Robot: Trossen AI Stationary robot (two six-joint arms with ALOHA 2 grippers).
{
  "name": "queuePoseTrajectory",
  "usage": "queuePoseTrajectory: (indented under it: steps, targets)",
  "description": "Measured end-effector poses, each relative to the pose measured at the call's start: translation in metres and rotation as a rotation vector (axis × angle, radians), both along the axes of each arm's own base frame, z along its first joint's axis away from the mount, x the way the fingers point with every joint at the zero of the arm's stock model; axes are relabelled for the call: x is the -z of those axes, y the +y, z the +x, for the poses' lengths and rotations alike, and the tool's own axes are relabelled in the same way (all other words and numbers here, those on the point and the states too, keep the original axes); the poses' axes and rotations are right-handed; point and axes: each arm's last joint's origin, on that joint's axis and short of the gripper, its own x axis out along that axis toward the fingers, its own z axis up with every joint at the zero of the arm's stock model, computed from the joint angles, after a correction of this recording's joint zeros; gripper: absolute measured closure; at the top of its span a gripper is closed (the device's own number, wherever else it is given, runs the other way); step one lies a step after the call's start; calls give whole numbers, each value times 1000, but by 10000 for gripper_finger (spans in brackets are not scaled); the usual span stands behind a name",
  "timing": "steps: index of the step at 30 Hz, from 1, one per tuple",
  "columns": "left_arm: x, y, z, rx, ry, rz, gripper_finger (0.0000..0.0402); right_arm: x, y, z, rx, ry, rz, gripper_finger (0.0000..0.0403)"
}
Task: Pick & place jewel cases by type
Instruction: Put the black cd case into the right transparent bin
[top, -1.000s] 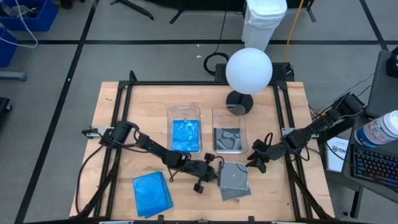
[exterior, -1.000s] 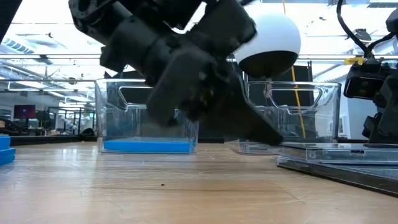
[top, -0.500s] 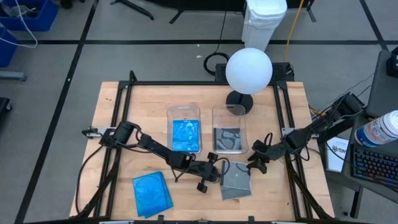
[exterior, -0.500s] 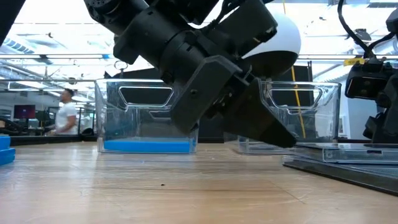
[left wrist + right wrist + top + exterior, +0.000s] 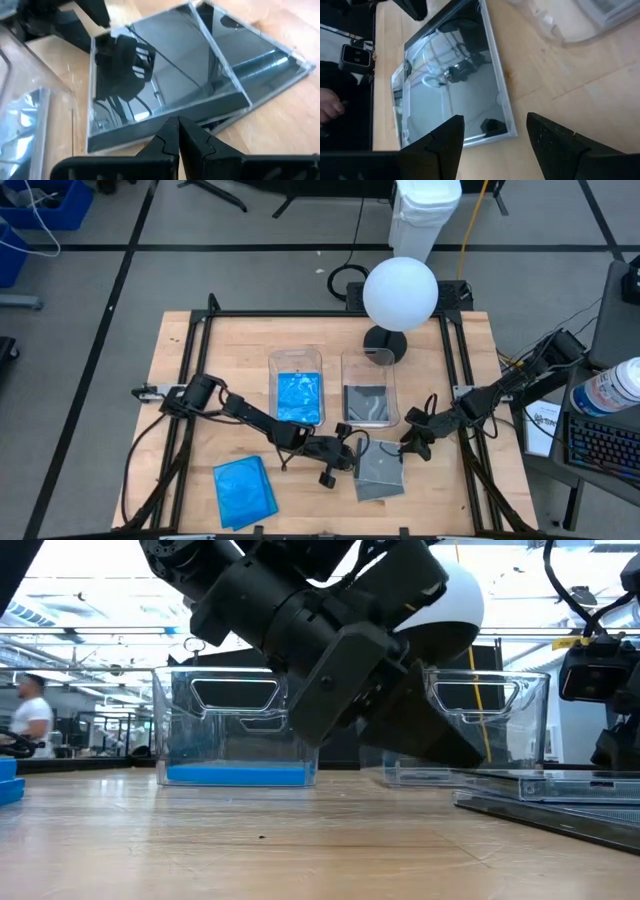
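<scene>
Left tool (image 5: 177, 131), fingers closed and empty, beside the clear grey square plastic jewel cases (image 5: 379, 470); it should open before gripping one edge squarely.

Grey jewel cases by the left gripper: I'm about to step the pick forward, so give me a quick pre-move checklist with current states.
1. left gripper shut, tips at the near edge of the grey jewel cases: ok.
2. A case actually gripped: cannot tell.
3. Grey stack lying flat on the table: ok.
4. right gripper open, beside the stack, holding nothing: ok.
5. Grey tub clear of arms above: ok.
6. Blue jewel cases and blue tub away from the left arm's path: no, the arm is right at the tub's near edge.
</scene>
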Motion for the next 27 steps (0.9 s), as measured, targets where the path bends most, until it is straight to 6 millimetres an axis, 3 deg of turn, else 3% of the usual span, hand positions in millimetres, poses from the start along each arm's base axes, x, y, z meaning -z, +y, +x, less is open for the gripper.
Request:
queuePoseTrajectory:
  steps: [18, 27]
  targets:
    - [-2, 1, 1, -6, -27, 22, 398, -5, 3, 3, -11, -41, 58, 197]
    - [-8, -16, -10, 30, 5, 134, 396, 2, 0, -2, 6, 48, 33, 197]
